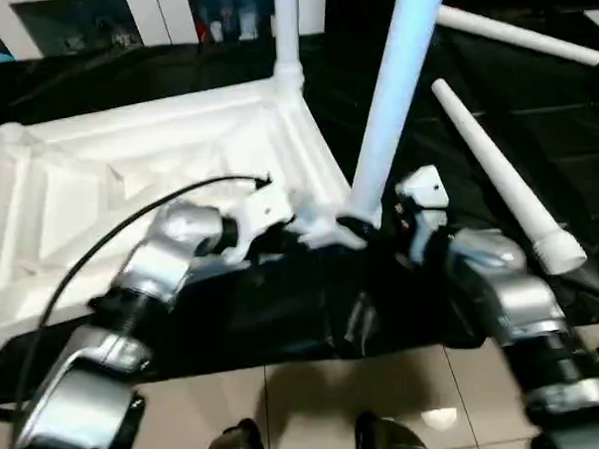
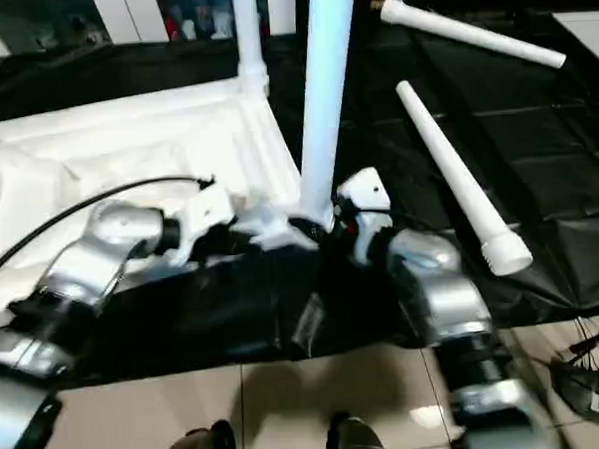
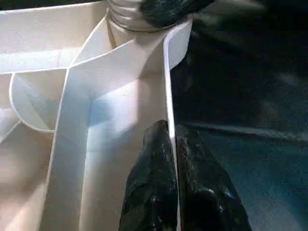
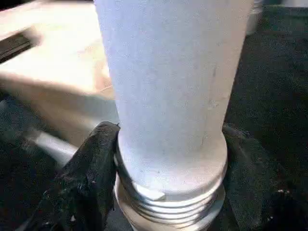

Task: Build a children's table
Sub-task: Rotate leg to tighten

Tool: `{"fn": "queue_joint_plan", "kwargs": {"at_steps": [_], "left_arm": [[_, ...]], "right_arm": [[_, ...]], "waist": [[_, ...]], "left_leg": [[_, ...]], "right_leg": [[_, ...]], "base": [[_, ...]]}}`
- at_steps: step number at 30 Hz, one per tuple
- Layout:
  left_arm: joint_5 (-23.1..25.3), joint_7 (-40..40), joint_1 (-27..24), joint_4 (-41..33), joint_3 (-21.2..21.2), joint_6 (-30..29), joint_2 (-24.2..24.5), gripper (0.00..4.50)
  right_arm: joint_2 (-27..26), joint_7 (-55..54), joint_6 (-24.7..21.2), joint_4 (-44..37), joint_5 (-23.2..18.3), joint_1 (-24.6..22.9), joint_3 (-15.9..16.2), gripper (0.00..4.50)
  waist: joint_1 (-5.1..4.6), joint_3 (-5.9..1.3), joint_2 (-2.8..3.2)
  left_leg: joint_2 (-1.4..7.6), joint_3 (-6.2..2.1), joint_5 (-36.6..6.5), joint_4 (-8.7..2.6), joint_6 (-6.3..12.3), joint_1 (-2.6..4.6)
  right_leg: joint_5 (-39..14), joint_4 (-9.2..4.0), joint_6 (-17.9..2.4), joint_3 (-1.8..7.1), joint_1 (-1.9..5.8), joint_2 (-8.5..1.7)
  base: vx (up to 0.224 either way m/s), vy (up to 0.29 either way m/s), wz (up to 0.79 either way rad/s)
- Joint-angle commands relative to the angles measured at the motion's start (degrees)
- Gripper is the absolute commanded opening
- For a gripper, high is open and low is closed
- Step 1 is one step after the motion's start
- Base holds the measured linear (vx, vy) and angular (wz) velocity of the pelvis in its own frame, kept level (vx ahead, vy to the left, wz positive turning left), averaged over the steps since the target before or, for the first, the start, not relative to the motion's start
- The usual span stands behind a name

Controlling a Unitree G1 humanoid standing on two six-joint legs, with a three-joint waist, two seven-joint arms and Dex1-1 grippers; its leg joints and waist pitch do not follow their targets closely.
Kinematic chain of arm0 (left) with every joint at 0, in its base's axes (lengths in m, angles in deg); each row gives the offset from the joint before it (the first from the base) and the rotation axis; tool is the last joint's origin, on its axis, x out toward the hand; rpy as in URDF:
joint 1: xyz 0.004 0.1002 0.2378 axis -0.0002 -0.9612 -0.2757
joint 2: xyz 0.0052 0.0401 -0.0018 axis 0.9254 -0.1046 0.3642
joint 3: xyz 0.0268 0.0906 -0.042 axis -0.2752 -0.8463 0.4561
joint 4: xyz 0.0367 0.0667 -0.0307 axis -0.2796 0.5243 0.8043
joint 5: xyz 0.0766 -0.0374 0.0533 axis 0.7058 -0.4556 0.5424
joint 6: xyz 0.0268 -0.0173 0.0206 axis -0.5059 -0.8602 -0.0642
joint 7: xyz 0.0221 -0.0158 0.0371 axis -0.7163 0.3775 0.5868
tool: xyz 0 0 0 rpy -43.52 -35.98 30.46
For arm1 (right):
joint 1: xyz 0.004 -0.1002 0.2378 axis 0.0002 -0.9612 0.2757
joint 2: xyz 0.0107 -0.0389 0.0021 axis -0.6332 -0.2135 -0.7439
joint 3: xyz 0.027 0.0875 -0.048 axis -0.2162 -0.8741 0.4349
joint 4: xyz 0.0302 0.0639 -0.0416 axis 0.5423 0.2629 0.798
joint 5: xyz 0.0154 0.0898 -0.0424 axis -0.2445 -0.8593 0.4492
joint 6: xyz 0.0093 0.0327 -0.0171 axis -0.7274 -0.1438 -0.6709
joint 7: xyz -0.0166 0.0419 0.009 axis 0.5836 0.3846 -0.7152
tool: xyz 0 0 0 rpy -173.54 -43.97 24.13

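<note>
Work surface: crinkled glossy black plastic sheeting (image 1: 533,105) spread over a raised work table, its near edge ending above large glossy beige floor tiles (image 1: 407,399) with dark grout lines and a bright light reflection. Far background: white vertical panels (image 1: 161,14) alternating with dark openings holding small blurred coloured items. Black wire-spoked object (image 2: 590,381) sits at the sheeting's edge.

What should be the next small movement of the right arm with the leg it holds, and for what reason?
Probably turn the leg further into the corner socket. The right gripper clamps it just above its threaded end, and several threads look exposed. The left gripper pinches the table top rim, which should steady it.
</note>
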Motion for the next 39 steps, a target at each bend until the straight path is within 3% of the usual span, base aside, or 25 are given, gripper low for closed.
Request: {"fn": "queue_joint_plan", "kwargs": {"at_steps": [1, 5, 7, 10, 13, 14, 16, 21, 27, 29, 30, 34, 36, 37, 39], "left_arm": [[-1.35, 5.54, -0.03, 3.55, 0.86, -0.11, -4.15, 0.00], [-0.65, 10.54, 1.85, 6.48, 1.67, -0.68, -6.59, 0.00], [0.09, 12.83, 2.89, 8.18, 1.48, -0.65, -8.07, 0.00], [0.30, 13.06, 3.16, 8.60, 1.36, -0.46, -8.74, 0.00], [0.42, 12.29, 3.20, 8.70, 1.36, -0.07, -8.78, 0.00], [0.58, 11.65, 3.15, 8.82, 1.39, 0.24, -8.33, 0.00], [0.65, 11.41, 3.21, 9.15, 1.41, 0.42, -8.03, 0.00], [0.39, 10.99, 2.65, 8.86, 1.71, 0.76, -7.14, 0.00], [-1.32, 10.27, 1.37, 7.64, 3.08, 1.18, -6.72, 0.00], [-2.01, 9.70, 0.51, 6.41, 3.63, 1.17, -6.46, 0.00], [-2.19, 9.52, 0.27, 6.05, 3.79, 1.18, -6.41, 0.00], [-2.85, 7.52, -1.03, 4.06, 3.49, 1.76, -5.99, 0.00], [-3.14, 6.62, -1.56, 3.28, 3.36, 1.97, -5.85, 0.00], [-3.72, 3.14, -3.38, 0.21, 2.20, 1.29, -4.76, 0.00], [-3.76, 2.67, -3.63, -0.19, 2.01, 1.18, -4.58, 0.00]], "right_arm": [[-3.53, -11.15, -2.79, 4.91, 1.74, -0.68, -2.29, 2.70], [-7.53, -19.83, -1.68, 7.81, 2.51, 0.43, -3.95, 2.70], [-9.84, -23.63, -0.44, 10.32, 4.51, 1.59, -2.46, 2.70], [-11.12, -24.34, 0.14, 11.62, 4.91, 2.37, -1.80, 2.70], [-11.39, -22.06, 0.28, 11.21, 4.37, 2.67, -1.68, 2.70], [-10.62, -20.30, 0.72, 9.31, 3.54, 2.66, -2.61, 3.26], [-10.05, -19.96, 0.93, 8.17, 3.48, 2.75, -3.19, 3.42], [-6.43, -16.69, -0.01, 3.70, 2.21, 2.56, -3.81, 3.87], [-0.48, -6.36, -0.90, -2.27, -0.92, 0.40, -3.23, 3.87], [2.01, -2.03, -0.87, -3.49, -1.59, -0.29, -3.13, 3.87], [2.67, -0.79, -0.80, -3.63, -1.64, -0.39, -3.15, 3.87], [4.62, 3.27, -0.16, -3.64, -1.91, -0.27, -2.56, 3.87], [5.33, 4.69, -0.03, -3.70, -2.05, -0.21, -2.30, 3.87], [7.49, 8.47, 0.05, -2.90, -1.89, 0.61, -1.37, 3.87], [7.80, 8.97, 0.06, -2.75, -1.83, 0.73, -1.21, 3.87]], "waist": [[-0.08, -3.32, -0.74], [-0.14, -3.19, -0.47], [-0.24, -2.92, -0.18], [-0.31, -2.85, -0.37], [-0.31, -2.78, -0.44], [-0.31, -2.75, -0.48], [-0.26, -2.80, -0.52], [-0.09, -2.77, -0.74], [0.12, -2.68, -0.84], [0.09, -2.76, -0.65], [0.03, -2.77, -0.82], [-0.02, -2.77, -0.84], [0.00, -2.90, -0.72], [-0.05, -2.96, -0.94], [0.03, -3.29, -0.74]], "left_leg": [[1.47, -0.73, -14.25, -3.89, 2.53, 1.64], [1.49, -0.78, -15.96, -4.32, 2.01, 1.89], [1.54, -0.91, -18.05, -4.60, 1.34, 1.96], [1.48, -1.19, -20.58, -4.89, 0.50, 2.02], [1.47, -1.21, -20.34, -5.01, 1.09, 1.83], [1.48, -1.19, -20.55, -5.04, 1.30, 1.84], [1.47, -1.16, -20.07, -4.99, 1.50, 1.80], [1.48, -0.93, -17.37, -4.85, 2.74, 1.73], [1.48, -0.89, -14.90, -4.67, 4.49, 1.31], [1.50, -0.76, -13.82, -4.54, 5.05, 1.42], [1.46, -0.82, -13.36, -4.47, 5.44, 1.08], [1.52, -0.68, -11.58, -4.21, 6.75, 1.17], [1.58, -0.67, -10.22, -4.11, 7.12, 1.17], [1.57, -0.63, -9.15, -3.98, 7.56, 1.04], [1.65, -0.60, -5.77, -3.67, 8.87, 1.08]], "right_leg": [[-18.63, -4.34, -11.26, 1.91, 2.78, -2.35], [-19.76, -4.86, -10.39, 1.80, 2.59, -2.28], [-21.58, -5.10, -9.79, 1.74, 2.35, -2.24], [-23.68, -5.32, -8.59, 1.77, 2.49, -2.41], [-22.74, -5.28, -8.21, 1.86, 2.60, -2.38], [-22.93, -5.33, -8.03, 1.88, 2.59, -2.37], [-22.63, -5.33, -8.07, 1.93, 2.64, -2.43], [-20.79, -5.24, -8.83, 2.00, 2.71, -2.44], [-18.71, -5.07, -9.09, 1.89, 3.26, -2.43], [-17.59, -4.99, -10.15, 1.92, 3.04, -2.48], [-16.61, -4.84, -10.62, 1.79, 3.41, -2.43], [-14.41, -4.61, -11.99, 1.76, 3.34, -2.39], [-12.51, -4.31, -12.76, 1.77, 3.41, -2.39], [-10.38, -4.07, -13.24, 1.74, 3.55, -2.29], [-4.58, -3.30, -14.66, 1.73, 3.77, -2.12]], "base": [[0.000, 0.000, 0.00], [0.000, 0.000, 0.00], [0.000, 0.000, 0.00], [0.000, 0.000, 0.00], [0.000, 0.000, 0.00], [0.000, 0.000, 0.00], [0.000, 0.000, 0.00], [0.000, 0.000, 0.00], [0.000, 0.000, 0.00], [0.000, 0.000, 0.00], [0.000, 0.000, 0.00], [0.000, 0.000, 0.00], [0.000, 0.000, 0.00], [0.000, 0.000, 0.00], [0.000, 0.000, 0.00]]}}
